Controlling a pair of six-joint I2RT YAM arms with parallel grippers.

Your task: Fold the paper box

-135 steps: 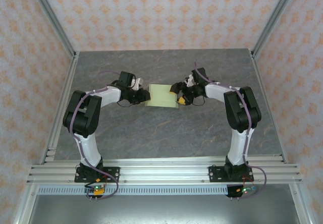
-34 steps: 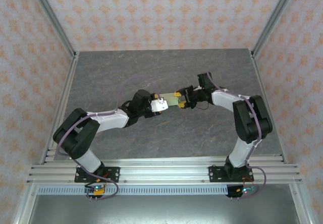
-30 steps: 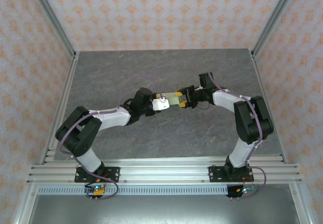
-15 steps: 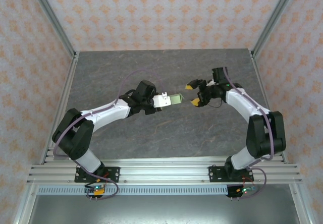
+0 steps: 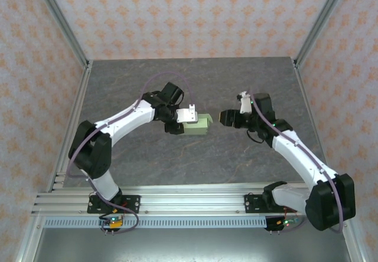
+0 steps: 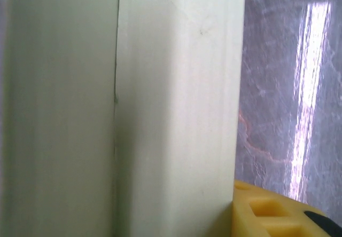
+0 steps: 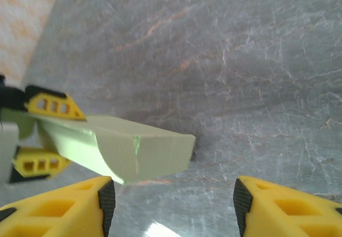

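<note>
The paper box is a pale green, opened-out box with an end flap sticking out, held just above the grey table, near its middle. My left gripper is shut on the box's left end. In the left wrist view the box is pressed close against the camera, with one yellow finger flat on its side. My right gripper stands open a short way to the right of the box, apart from it. From the right wrist, the box juts toward me between the left gripper's yellow fingers, and my right gripper has nothing between its fingers.
The grey marbled table stretches round both arms. Aluminium frame posts and patterned walls close in the left, right and back. A rail runs along the near edge by the arm bases.
My right gripper has let go of the box and drawn back to the right. The left arm kept hold of the box, turning and shifting it slightly.
</note>
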